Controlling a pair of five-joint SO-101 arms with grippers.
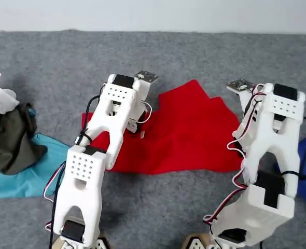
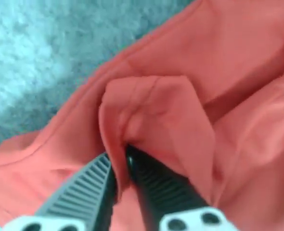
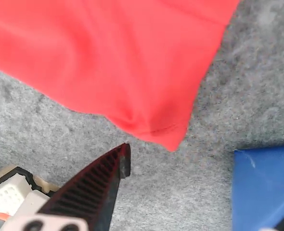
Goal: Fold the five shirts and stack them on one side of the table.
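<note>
One red shirt [image 1: 189,135] lies on the carpet [image 1: 65,62]. The left end effector [image 2: 120,161] pinches a fold, seemingly to carry it over. The right end effector [image 3: 207,190] gapes wide beside a corner, likely to grab it.

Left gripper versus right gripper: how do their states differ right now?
The left gripper is shut, pinching a raised fold of the red shirt; the right gripper is open and holds nothing. The left gripper sits over the shirt's cloth, while the right gripper is over grey carpet just off a shirt corner. Both are at the same red shirt.
</note>
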